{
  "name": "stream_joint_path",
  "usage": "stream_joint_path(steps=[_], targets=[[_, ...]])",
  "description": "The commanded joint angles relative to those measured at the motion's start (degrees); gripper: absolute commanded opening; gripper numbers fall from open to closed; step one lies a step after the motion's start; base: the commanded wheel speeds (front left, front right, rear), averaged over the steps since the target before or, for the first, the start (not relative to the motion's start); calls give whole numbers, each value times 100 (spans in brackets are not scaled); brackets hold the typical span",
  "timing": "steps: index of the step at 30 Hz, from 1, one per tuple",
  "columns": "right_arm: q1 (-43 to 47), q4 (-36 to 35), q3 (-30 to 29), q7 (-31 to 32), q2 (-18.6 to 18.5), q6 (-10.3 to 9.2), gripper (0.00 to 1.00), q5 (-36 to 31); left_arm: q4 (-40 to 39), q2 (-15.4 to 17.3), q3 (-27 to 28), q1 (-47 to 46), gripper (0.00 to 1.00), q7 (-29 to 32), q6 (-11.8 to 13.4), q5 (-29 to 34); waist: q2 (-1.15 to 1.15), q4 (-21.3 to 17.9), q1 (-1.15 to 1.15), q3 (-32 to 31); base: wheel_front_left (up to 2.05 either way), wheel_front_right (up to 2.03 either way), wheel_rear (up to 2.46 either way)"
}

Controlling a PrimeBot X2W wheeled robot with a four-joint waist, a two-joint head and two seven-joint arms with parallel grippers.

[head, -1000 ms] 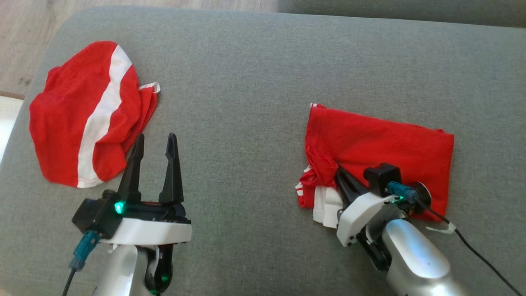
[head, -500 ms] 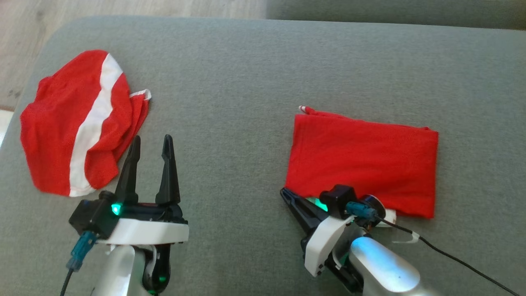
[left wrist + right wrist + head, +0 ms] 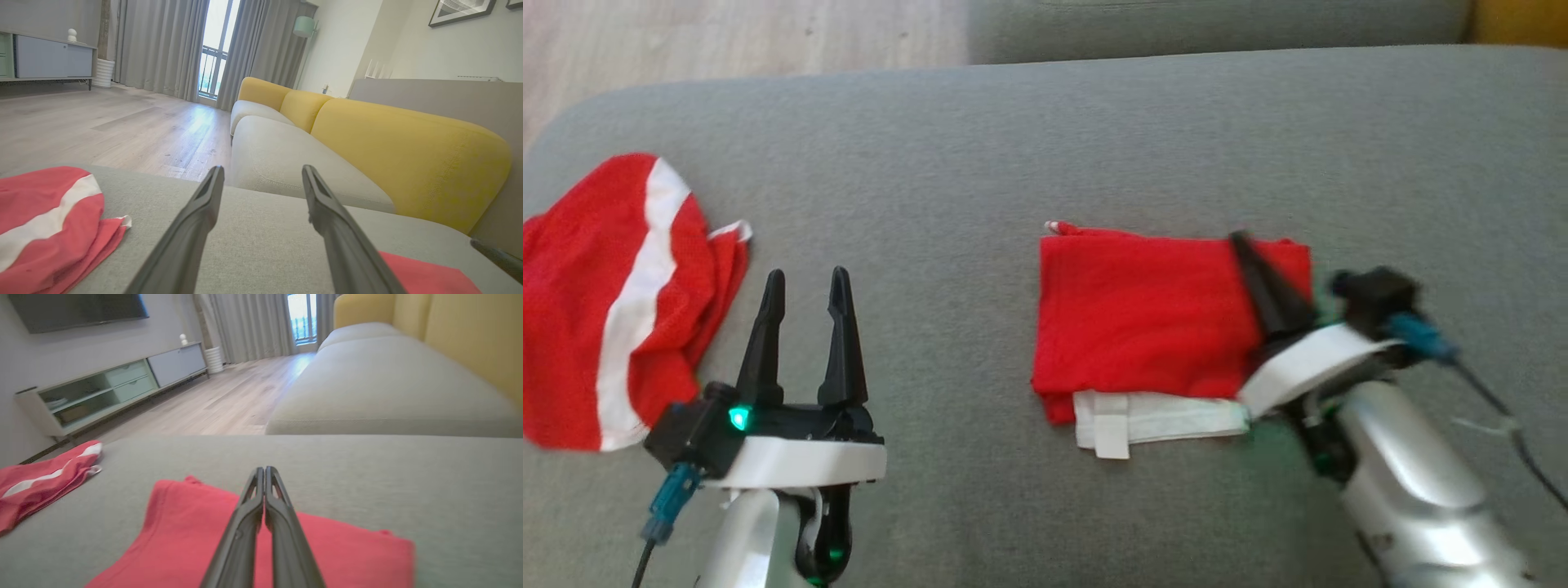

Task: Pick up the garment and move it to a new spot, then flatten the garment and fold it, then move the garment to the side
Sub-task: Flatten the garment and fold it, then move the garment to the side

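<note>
I see the folded red garment (image 3: 1143, 318) lying flat at centre right of the head view on the grey sofa cushion (image 3: 980, 147), with a white band (image 3: 1160, 415) along its lower edge. My right gripper (image 3: 1243, 241) is clenched on nothing, its fingers pressed together over the garment's right end. My left gripper (image 3: 805, 278) is spread and empty at lower left, beside a crumpled red-and-white garment (image 3: 605, 302).
</note>
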Motion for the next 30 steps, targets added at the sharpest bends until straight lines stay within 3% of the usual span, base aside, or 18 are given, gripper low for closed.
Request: stream_joint_path(steps=[1,5,6,7,8,15,30], targets=[[99,-229,-168,-66,-22,40,0,-158,-226,20,217,-100,100,-29,9,86,0,-125,0,-20,0,0,0],[402,-394,-1163,-74,36,40,0,-748,-262,20,215,-99,100,-29,9,164,0,-305,0,-3,0,0,0],[402,-394,-1163,-74,36,40,0,-748,-262,20,215,-99,100,-29,9,164,0,-305,0,-3,0,0,0],[487,-456,-1387,-75,105,40,63,-894,-265,20,213,-103,100,-29,9,182,0,-334,0,2,0,0,0],[573,-523,-1599,-76,186,40,100,-1020,-262,20,214,-108,100,-29,9,199,0,-362,0,7,0,0,0],[1037,-1026,-2390,-77,570,40,100,-1452,-221,20,185,-123,100,-29,9,292,0,-505,0,29,0,0,0],[1366,-1432,-2570,4,693,40,100,-1656,-151,20,130,-94,100,-29,9,259,0,-379,0,14,0,0,0]])
